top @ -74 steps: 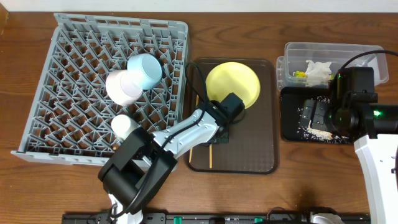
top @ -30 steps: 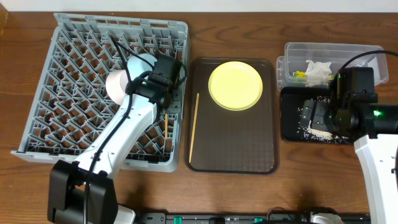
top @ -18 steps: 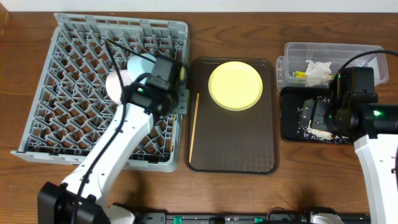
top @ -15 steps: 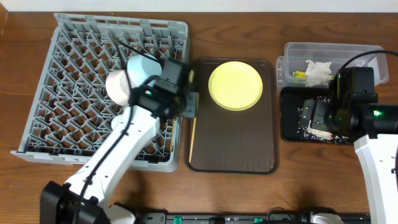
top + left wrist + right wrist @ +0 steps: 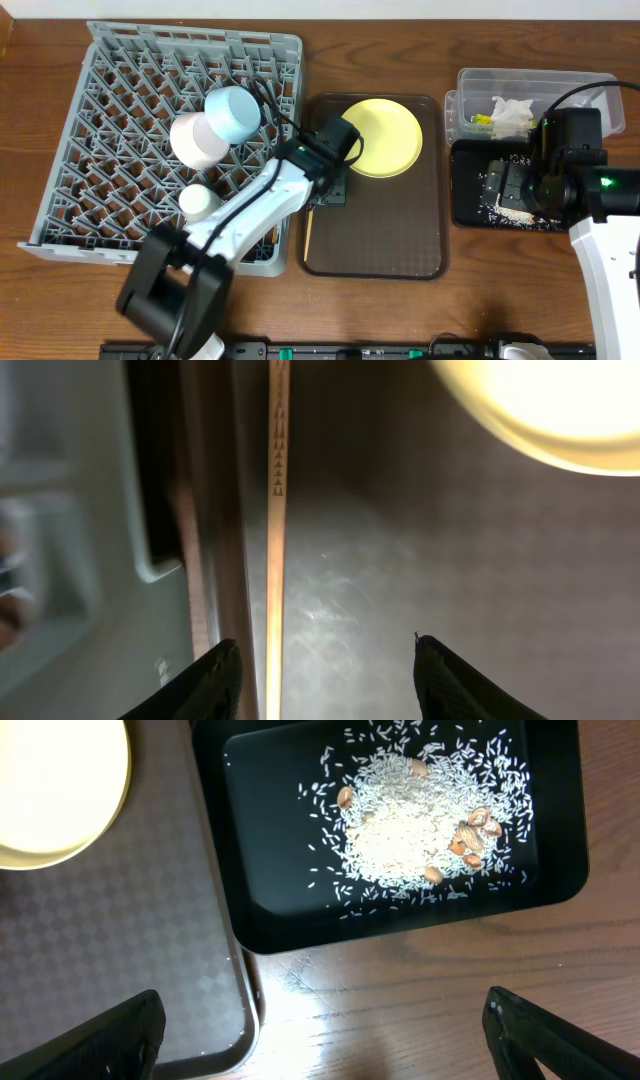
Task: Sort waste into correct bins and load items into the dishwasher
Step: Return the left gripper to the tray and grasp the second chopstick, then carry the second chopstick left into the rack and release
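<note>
My left gripper [image 5: 333,190] hangs open over the left edge of the brown serving tray [image 5: 400,250]. In the left wrist view a wooden chopstick [image 5: 276,510] lies on the tray between the fingertips [image 5: 215,680], close to the left one, untouched. The yellow plate [image 5: 380,138] lies flat on the tray. The grey dish rack [image 5: 110,200] holds a light blue bowl [image 5: 232,112], a pinkish bowl [image 5: 198,140] and a white cup [image 5: 200,202]. My right gripper [image 5: 507,185] stands wide open and empty above the black tray [image 5: 260,870] of rice scraps [image 5: 420,820].
The clear tub [image 5: 560,85] behind the black tray holds the crumpled napkin [image 5: 512,110] and the green-and-yellow wrapper [image 5: 483,120]. My left arm [image 5: 250,215] crosses the rack's front right corner. Bare wooden table lies along the front.
My left arm has swung right from over the rack to the brown tray's left edge, and its jaws have widened. The right arm has not moved.
</note>
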You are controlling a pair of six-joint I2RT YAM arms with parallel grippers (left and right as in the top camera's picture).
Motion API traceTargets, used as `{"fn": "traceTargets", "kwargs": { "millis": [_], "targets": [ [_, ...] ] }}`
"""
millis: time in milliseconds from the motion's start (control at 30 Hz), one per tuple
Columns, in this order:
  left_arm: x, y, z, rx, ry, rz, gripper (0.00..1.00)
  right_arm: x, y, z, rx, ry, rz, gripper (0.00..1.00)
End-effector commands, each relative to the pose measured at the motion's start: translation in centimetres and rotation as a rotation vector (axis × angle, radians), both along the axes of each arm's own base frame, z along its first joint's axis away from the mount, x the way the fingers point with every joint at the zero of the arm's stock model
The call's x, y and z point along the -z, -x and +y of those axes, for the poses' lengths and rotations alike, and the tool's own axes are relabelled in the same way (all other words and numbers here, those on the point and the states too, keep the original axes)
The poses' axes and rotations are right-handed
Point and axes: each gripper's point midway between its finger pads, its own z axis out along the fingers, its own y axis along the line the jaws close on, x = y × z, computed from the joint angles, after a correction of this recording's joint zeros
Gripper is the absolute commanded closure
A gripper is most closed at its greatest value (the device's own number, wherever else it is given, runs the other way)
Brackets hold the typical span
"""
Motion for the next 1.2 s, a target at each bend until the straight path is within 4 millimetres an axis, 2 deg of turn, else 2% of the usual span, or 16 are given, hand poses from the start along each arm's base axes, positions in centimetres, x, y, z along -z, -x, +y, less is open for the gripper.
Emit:
{"fn": "traceTargets", "kwargs": {
  "millis": [0,133,300,467,600,633,667,700,767,867,933,1167],
  "targets": [
    [2.6,0.1,0.7,-0.029,-0.057,0.040,0.44,-0.6,-0.1,-0.2,0.008,-0.005,-0.019,0.01],
    [4.6,0.2,0.8,-0.028,-0.082,0.075,0.44,-0.6,-0.1,-0.2,0.008,-0.004,-0.019,0.01],
    [6.0,0.4,0.9,-0.028,-0.099,0.099,0.45,-0.6,-0.1,-0.2,0.008,-0.004,-0.019,0.01],
    [6.2,0.5,0.9,-0.027,-0.103,0.106,0.75,-0.6,-0.1,-0.2,0.008,-0.004,-0.019,0.01],
    [6.2,0.8,1.0,-0.025,-0.102,0.121,0.78,-0.6,-0.1,-0.2,0.007,-0.004,-0.020,0.01],
    [6.2,0.9,1.0,-0.025,-0.103,0.123,0.81,-0.6,-0.1,-0.2,0.007,-0.004,-0.019,0.01],
    [6.2,0.9,1.0,-0.025,-0.104,0.124,0.90,-0.6,-0.1,-0.2,0.007,-0.004,-0.019,0.01],
    [6.2,0.9,1.0,-0.025,-0.105,0.126,0.94,-0.6,-0.1,-0.2,0.007,-0.004,-0.019,0.01],
    [6.1,1.0,1.0,-0.025,-0.105,0.126,0.94,-0.6,-0.1,-0.2,0.007,-0.004,-0.018,0.01],
    [5.1,0.8,1.0,-0.005,-0.100,0.114,0.94,-0.6,-0.1,-0.2,0.007,-0.004,-0.016,0.01],
    [3.7,0.5,0.7,0.024,-0.088,0.089,0.94,-0.6,0.0,-0.2,0.007,-0.004,-0.016,0.01],
    [-3.6,-0.1,0.4,0.099,-0.007,-0.064,0.94,-0.6,0.0,-0.2,0.008,-0.004,-0.016,0.01]
  ]
}}
